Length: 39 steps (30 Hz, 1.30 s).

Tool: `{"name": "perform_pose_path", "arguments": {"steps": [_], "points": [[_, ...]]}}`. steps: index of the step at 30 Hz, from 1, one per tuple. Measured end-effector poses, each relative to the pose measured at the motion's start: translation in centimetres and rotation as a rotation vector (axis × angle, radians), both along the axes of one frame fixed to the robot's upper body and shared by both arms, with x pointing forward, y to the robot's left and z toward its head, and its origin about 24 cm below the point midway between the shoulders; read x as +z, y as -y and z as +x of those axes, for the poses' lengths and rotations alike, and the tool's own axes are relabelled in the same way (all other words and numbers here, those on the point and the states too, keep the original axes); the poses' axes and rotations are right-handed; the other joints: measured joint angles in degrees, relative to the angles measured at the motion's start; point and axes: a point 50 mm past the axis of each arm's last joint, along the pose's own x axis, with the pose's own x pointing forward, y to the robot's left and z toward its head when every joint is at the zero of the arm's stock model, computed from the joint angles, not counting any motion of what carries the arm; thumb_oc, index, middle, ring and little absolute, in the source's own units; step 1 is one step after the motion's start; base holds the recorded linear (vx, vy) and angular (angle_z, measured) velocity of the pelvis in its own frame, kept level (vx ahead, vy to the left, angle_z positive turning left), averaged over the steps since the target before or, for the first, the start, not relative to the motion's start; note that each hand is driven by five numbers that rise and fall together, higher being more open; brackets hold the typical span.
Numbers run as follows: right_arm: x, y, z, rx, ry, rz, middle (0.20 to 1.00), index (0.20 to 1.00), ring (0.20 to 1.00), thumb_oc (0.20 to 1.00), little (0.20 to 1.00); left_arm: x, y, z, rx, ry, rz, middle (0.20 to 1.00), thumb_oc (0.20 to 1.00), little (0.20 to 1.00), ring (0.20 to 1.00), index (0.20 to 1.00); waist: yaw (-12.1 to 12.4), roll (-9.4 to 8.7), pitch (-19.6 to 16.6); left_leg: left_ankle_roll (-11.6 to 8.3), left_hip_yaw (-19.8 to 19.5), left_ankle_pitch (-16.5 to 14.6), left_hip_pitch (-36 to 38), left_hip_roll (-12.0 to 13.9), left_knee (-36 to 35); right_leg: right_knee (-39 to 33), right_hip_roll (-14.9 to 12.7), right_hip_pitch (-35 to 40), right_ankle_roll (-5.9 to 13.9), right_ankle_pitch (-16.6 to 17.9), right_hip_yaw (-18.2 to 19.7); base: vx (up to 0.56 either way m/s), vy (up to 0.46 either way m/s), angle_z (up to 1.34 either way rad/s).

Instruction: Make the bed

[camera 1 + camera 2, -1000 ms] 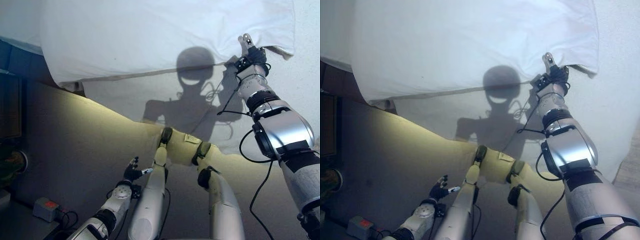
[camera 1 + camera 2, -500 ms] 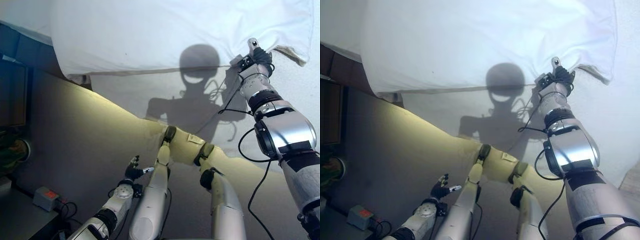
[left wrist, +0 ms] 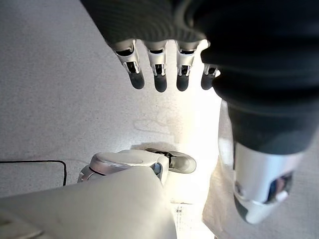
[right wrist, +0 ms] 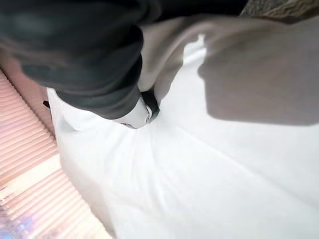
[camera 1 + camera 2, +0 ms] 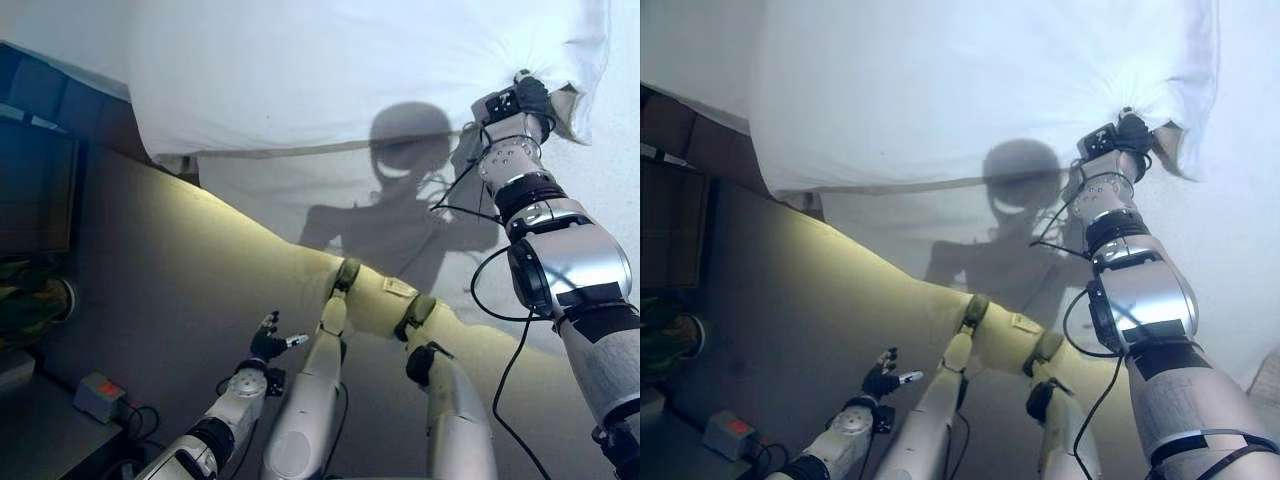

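Bed (image 5: 620,180) w/ 1 duvet (image 5: 350,70), right hand (image 5: 528,96) gripping corner.

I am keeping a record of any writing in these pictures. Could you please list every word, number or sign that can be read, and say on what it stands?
None can be read.
Small white tag on the mattress edge: print too small to read.
Grey box on the floor with a red patch: no legible text.
White duvet held by the right robot hand: no print.
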Motion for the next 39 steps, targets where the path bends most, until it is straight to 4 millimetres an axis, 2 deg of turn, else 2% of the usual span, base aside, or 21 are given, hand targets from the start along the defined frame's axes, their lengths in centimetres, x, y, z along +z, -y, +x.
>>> {"name": "perform_pose_path", "arguments": {"steps": [2,5,7,8,10,11,12,16,18,20,23,27,30,36,39], "points": [[0.5,-0.4,-0.1,0.009,0.035,-0.004,0.2,0.2,0.2,0.2,0.2,0.2,0.3,0.1,-0.013,0.007,-0.016,1.0,1.0,1.0,1.0,1.0,-0.3,0.0,0.0,0.06,0.3,0.0,0.3,-0.1,0.0,0.3,-0.2,0.0,0.01,-0.1,0.2,-0.02,0.066,-0.02],[1.1,-1.4,-0.4,0.04,0.107,-0.028,0.2,0.2,0.2,0.2,0.2,2.2,1.8,0.5,-0.088,0.089,-0.154,1.0,1.0,1.0,1.0,1.0,-0.3,0.0,0.0,0.55,1.1,0.4,0.9,-0.4,0.0,0.5,-0.5,0.1,-0.01,-0.1,1.1,-0.02,0.058,-0.07],[1.0,-2.2,-0.5,0.059,0.124,-0.041,0.2,0.2,0.2,0.2,0.2,4.7,3.8,1.3,-0.16,0.153,-0.304,1.0,1.0,1.0,1.0,1.0,-0.9,0.08,0.0,0.56,1.6,0.4,1.8,-0.6,0.0,0.4,-0.7,0.9,-0.01,-0.1,1.3,-0.03,0.084,-0.03],[1.1,-3.3,-0.6,0.092,0.148,-0.042,0.2,0.2,0.2,0.2,0.2,7.0,5.6,1.0,-0.274,0.196,-0.421,1.0,1.0,1.0,1.0,1.0,-1.6,0.08,0.0,0.66,2.5,0.5,2.1,-0.7,0.0,0.5,-0.9,1.3,0.05,0.0,1.4,-0.03,0.047,-0.02],[0.9,-4.7,-0.4,0.121,0.141,-0.077,0.2,0.2,0.2,0.2,0.2,9.8,8.3,1.9,-0.363,0.242,-0.59,1.0,1.0,1.0,1.0,1.0,-2.5,0.07,0.0,0.73,3.2,0.4,3.5,-0.9,-0.1,0.2,-1.0,2.4,0.28,0.1,2.3,-0.05,0.073,-0.1],[0.8,-5.2,-0.4,0.129,0.137,-0.094,0.2,0.2,0.2,0.2,0.2,10.6,9.1,2.0,-0.388,0.239,-0.633,1.0,1.0,1.0,1.0,1.0,-2.8,0.05,0.0,1.08,3.5,0.2,3.9,-0.9,-0.1,-0.1,-1.0,2.7,0.38,0.2,2.4,-0.06,0.073,-0.17],[0.7,-6.3,-0.3,0.154,0.132,-0.151,0.2,0.2,0.2,0.2,0.2,12.1,10.9,2.2,-0.474,0.232,-0.7,1.0,1.0,1.0,1.0,1.0,-3.8,-0.01,0.0,1.72,4.0,0.1,4.3,-0.9,0.1,-0.5,-0.8,3.2,0.71,0.5,2.9,-0.03,0.033,-0.16],[0.3,-8.6,-0.2,0.214,0.111,-0.258,0.2,0.2,0.2,0.2,0.2,15.4,13.5,3.3,-0.542,0.263,-0.831,1.0,1.0,1.0,1.0,1.0,-6.0,-0.06,0.0,1.83,5.6,0.0,4.8,-0.8,0.1,-2.1,-0.3,3.7,1.1,2.0,4.3,-0.04,0.022,-0.2],[0.0,-9.2,-0.1,0.235,0.092,-0.303,0.2,0.2,0.2,0.2,0.2,16.6,14.0,3.9,-0.537,0.27,-0.877,1.0,1.0,1.0,1.0,1.0,-7.3,-0.18,0.0,1.86,5.9,0.0,4.9,-0.7,0.2,-2.6,0.2,3.8,1.25,2.4,4.7,-0.02,-0.002,-0.13],[-0.6,-9.8,-0.2,0.269,0.087,-0.339,0.2,0.2,0.2,0.2,0.2,17.4,14.2,4.9,-0.464,0.284,-0.955,1.0,1.0,1.0,1.0,1.0,-7.9,-1.09,0.1,2.71,6.5,-0.6,5.0,-0.5,0.7,-3.1,0.7,4.0,1.21,2.7,5.3,-0.03,-0.008,-0.19],[-1.5,-11.2,-0.6,0.327,0.097,-0.395,0.2,0.2,0.2,0.2,0.2,18.6,13.7,6.3,-0.334,0.318,-1.062,1.0,1.0,1.0,1.0,1.0,-8.4,-4.34,0.1,2.76,8.3,-1.0,5.9,-0.2,1.1,-3.3,0.8,4.4,1.2,2.7,6.8,-0.02,-0.015,-0.19],[-2.7,-11.9,-0.8,0.356,0.088,-0.4,0.2,0.2,0.2,0.2,0.2,20.9,13.5,7.4,-0.283,0.393,-1.145,1.0,1.0,1.0,1.0,1.0,-9.0,-6.41,-0.1,3.02,9.0,-1.5,6.8,0.0,1.2,-3.7,1.3,5.4,1.19,2.7,7.0,-0.01,-0.014,-0.04],[-3.2,-12.3,-1.2,0.383,0.101,-0.398,0.2,0.2,0.2,0.2,0.2,22.8,12.3,8.7,-0.148,0.465,-1.271,1.0,1.0,1.0,1.0,1.0,-9.1,-8.43,0.0,3.13,9.5,-1.8,6.9,0.0,1.8,-3.9,1.3,5.6,1.2,3.0,7.5,-0.01,-0.029,-0.06],[-4.1,-12.3,-1.4,0.399,0.096,-0.39,0.2,0.2,0.2,0.2,0.2,24.9,10.5,9.8,0.026,0.564,-1.347,1.0,1.0,1.0,1.0,1.0,-8.7,-9.71,0.2,3.39,10.4,-2.3,7.5,0.0,2.3,-4.0,1.4,6.4,1.26,3.1,7.9,0.0,-0.019,-0.02],[-4.8,-12.3,-1.7,0.402,0.099,-0.394,0.2,0.2,0.2,0.2,0.2,25.2,9.9,9.9,0.078,0.608,-1.315,1.0,1.0,1.0,1.0,1.0,-8.6,-9.76,0.1,3.6,10.4,-2.9,8.1,-0.2,2.9,-4.4,1.4,7.4,1.28,3.1,8.5,0.0,0.0,0.0]]}}
